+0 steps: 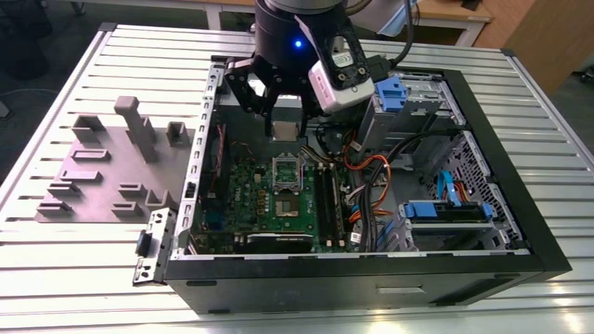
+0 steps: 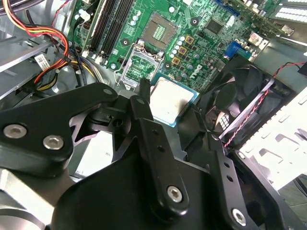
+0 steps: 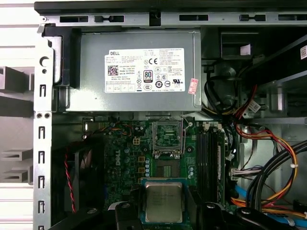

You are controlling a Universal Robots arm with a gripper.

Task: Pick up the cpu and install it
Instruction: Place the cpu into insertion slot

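A: Holding anything, that gripper [image 1: 281, 120]?

B: Yes. Its black fingers [image 2: 148, 134] are clamped on the cpu [image 3: 163, 201], one at each side, with the chip's metal top facing the wrist cameras.

A: Where is the chip?

B: In the air inside the open case, above the green motherboard [image 3: 120, 158]. It touches nothing but the fingers. In the exterior view it hangs under the gripper, over the part of the board farther from that camera.

A: And the socket?

B: The silver socket frame [image 3: 168, 138] sits on the board near the cpu but apart from it, so the chip is not in it. Black memory slots [image 3: 208, 158] run beside the frame.

A: Further out?

B: A black fan [image 2: 235, 96] on one side, orange and yellow cables [image 3: 283, 158] on the other. Past the board, a large grey box [image 3: 91, 72] with a white label sits against the case wall.

A: Outside?

B: The black case [image 1: 371, 285] rests on a slatted metal table [image 1: 74, 278]. A grey fixture block [image 1: 93, 181] with raised pegs lies just beside it, at the exterior view's left.
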